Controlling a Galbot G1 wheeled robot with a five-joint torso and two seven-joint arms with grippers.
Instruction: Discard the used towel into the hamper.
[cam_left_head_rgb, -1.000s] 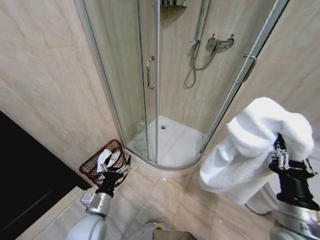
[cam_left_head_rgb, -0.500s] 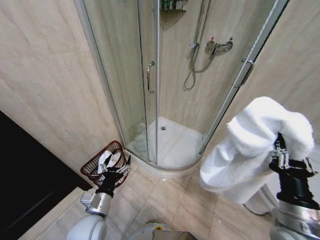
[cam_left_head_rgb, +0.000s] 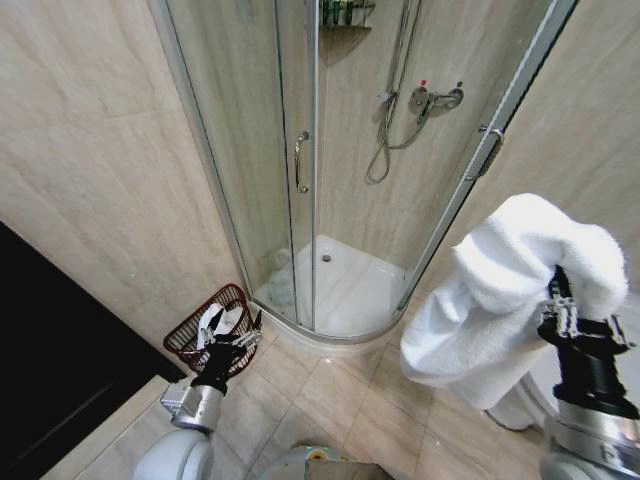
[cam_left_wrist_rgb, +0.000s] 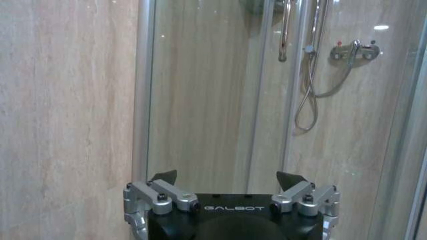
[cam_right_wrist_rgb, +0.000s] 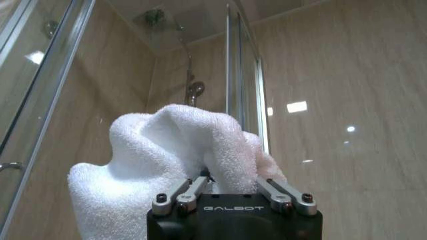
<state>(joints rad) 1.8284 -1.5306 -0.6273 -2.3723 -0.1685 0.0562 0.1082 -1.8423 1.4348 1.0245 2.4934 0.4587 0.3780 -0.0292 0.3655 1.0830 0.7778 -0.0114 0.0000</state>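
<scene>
A: From the head, what is the right gripper (cam_left_head_rgb: 561, 300) doing?
B: Pinching the white towel (cam_left_head_rgb: 495, 290) at four o'clock. The left gripper (cam_left_head_rgb: 229, 340), fingers spread and empty, is hanging before the hamper (cam_left_head_rgb: 190, 335) at seven o'clock.
A: The left wrist?
B: Its fingers (cam_left_wrist_rgb: 163, 177) are standing wide apart, facing the shower glass (cam_left_wrist_rgb: 207, 90).
A: The right wrist?
B: Fingers nearly closed on the towel (cam_right_wrist_rgb: 167, 150).
A: Changes?
B: The view is tilting upward; the grippers are staying put.
</scene>
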